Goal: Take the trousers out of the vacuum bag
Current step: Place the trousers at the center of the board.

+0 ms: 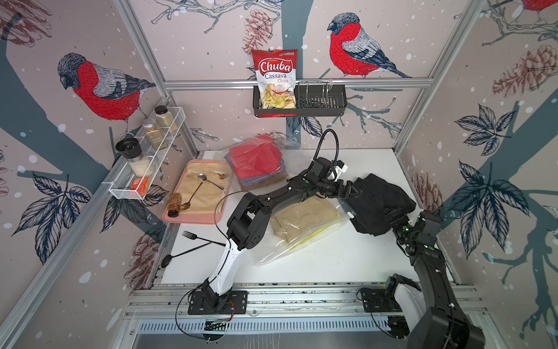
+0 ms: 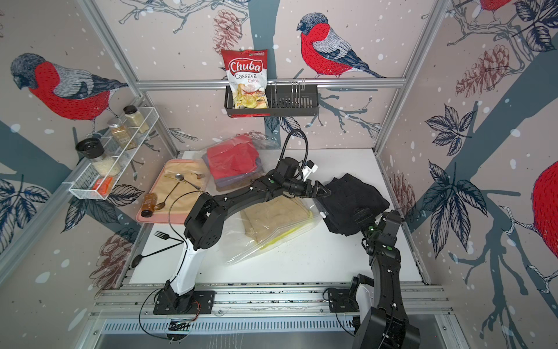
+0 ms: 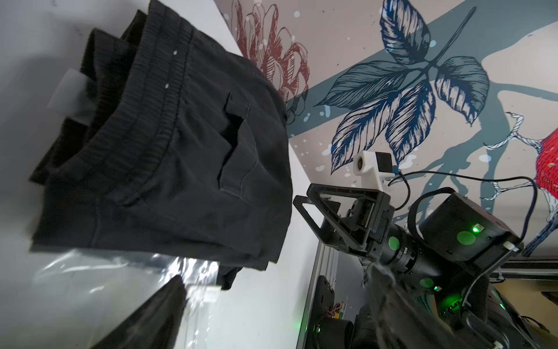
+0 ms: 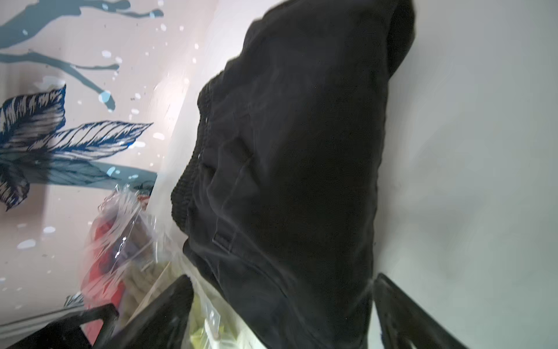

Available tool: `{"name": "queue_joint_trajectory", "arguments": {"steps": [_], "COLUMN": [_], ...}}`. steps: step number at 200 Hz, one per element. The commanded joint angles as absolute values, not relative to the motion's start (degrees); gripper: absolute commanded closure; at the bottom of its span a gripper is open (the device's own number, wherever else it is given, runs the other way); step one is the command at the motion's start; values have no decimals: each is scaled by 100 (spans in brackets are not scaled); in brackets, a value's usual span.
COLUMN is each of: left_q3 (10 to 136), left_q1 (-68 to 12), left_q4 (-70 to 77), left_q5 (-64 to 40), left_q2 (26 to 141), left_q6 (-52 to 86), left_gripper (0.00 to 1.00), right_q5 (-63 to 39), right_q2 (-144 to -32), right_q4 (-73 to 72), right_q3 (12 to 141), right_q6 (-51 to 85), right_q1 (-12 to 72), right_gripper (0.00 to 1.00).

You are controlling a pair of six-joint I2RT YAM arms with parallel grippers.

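The black trousers [image 1: 382, 202] lie folded on the white table at the right, outside the vacuum bag [image 1: 290, 250]. That clear bag lies in the middle, with tan trousers [image 1: 302, 219] and yellow trousers [image 1: 311, 237] in it. My left gripper [image 1: 354, 190] is open at the black trousers' left edge, above the bag's mouth. My right gripper [image 1: 390, 214] is open at their near edge. In the right wrist view the black trousers [image 4: 287, 166] lie between its spread fingers [image 4: 163, 311]. A second clear bag [image 1: 223, 157] at the back holds red trousers [image 1: 253, 160] on purple and brown ones.
A pink tray [image 1: 193, 219] with spoons and a small bottle sits at the left. A black fork [image 1: 196, 237] and spoon lie in front of it. A wire shelf [image 1: 145, 169] of jars hangs on the left wall. A chips packet [image 1: 274, 78] stands in the back wall's basket.
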State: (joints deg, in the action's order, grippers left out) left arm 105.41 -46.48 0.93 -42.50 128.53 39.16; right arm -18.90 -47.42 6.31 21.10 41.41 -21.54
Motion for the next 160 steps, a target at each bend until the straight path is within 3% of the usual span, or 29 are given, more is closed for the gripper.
{"name": "queue_joint_trajectory", "arguments": {"steps": [1,65,104,160], "left_q3": [10831,11449,11759,12540], "left_q1": [-4759,-4920,-4922,-4840], "left_q4": [950,1970,1499,608], "left_q5": [-4395,-4465,-4263,-3983], "left_q2": [13159,14208,14577,15176], "left_q6": [4395,5250,5129,4764], "left_gripper": [5,6,6,7], "right_q5": [-1463,-2187,-2437,-2176], "right_q2": [-4989,-6094,-7063,-7573], "right_q4": [565,-453,-482,-626], "right_q3": [2421,2770,3076,2803], "right_q6": [3989,3729,3451,3540], "right_q1": [-2235,-2529,-2492,-2012], "right_gripper": [3,4,5,4]}}
